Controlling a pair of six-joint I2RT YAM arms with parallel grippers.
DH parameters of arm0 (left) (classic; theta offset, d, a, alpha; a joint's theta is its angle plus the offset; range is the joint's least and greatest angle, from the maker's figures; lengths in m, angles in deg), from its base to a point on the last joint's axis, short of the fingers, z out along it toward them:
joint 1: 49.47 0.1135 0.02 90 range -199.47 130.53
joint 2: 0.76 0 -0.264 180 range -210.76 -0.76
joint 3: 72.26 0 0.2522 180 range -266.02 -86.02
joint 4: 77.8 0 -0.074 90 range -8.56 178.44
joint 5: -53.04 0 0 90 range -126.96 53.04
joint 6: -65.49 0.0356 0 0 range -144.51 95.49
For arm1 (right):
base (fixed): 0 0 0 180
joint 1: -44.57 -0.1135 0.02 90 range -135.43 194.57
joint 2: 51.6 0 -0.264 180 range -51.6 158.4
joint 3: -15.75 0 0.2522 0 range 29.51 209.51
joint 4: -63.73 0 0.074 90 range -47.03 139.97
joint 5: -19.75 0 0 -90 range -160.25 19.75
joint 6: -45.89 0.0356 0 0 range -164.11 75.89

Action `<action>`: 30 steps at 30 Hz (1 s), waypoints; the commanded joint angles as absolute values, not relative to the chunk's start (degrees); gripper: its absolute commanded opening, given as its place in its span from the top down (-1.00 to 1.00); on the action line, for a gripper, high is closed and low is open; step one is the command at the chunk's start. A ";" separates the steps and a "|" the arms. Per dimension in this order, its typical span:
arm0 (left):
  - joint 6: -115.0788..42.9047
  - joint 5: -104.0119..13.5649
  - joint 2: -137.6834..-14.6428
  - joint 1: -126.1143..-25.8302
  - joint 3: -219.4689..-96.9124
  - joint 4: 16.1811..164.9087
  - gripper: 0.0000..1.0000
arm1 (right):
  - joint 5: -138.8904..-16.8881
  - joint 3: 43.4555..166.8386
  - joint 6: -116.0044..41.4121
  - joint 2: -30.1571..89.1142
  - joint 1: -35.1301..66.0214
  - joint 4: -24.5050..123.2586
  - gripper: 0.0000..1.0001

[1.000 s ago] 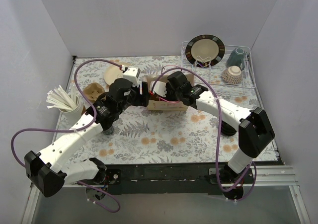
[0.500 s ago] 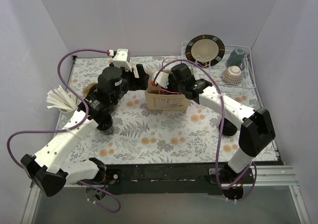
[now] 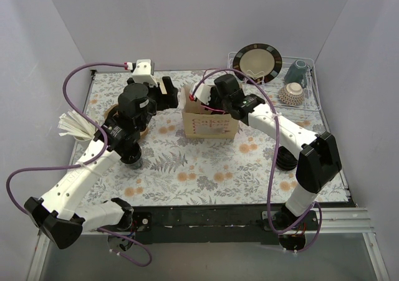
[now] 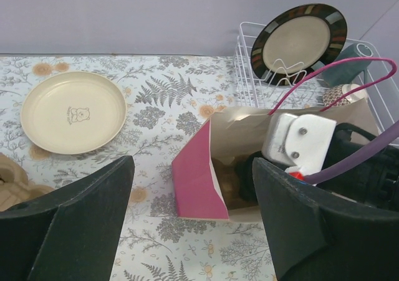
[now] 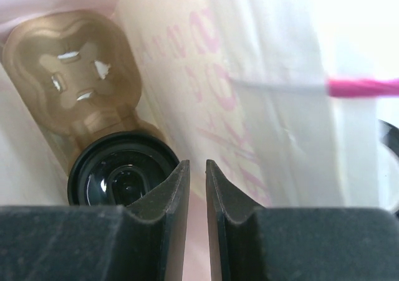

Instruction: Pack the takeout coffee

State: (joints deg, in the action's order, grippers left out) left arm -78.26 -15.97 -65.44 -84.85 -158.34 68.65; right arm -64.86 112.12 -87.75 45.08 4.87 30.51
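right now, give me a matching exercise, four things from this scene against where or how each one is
1 takeout coffee
2 cream plate
3 dark-rimmed plate
4 left end effector

a standing in the wire rack
b open, holding nothing
c inside the paper bag
d flat on the table

Pairs: 1-c, 2-d, 3-a, 4-b

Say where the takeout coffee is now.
Right wrist view, lower left: the takeout coffee sits in a brown cup carrier inside the paper bag, beside the right gripper.
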 commanded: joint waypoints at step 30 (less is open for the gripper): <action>-77.94 -13.49 -62.90 -84.37 -156.86 66.38 -0.54 | -65.33 120.21 -84.45 44.99 6.52 34.06 0.53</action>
State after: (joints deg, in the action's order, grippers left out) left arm -78.29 -14.05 -64.70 -84.76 -156.96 67.38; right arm -64.86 116.25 -85.85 45.30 6.01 31.23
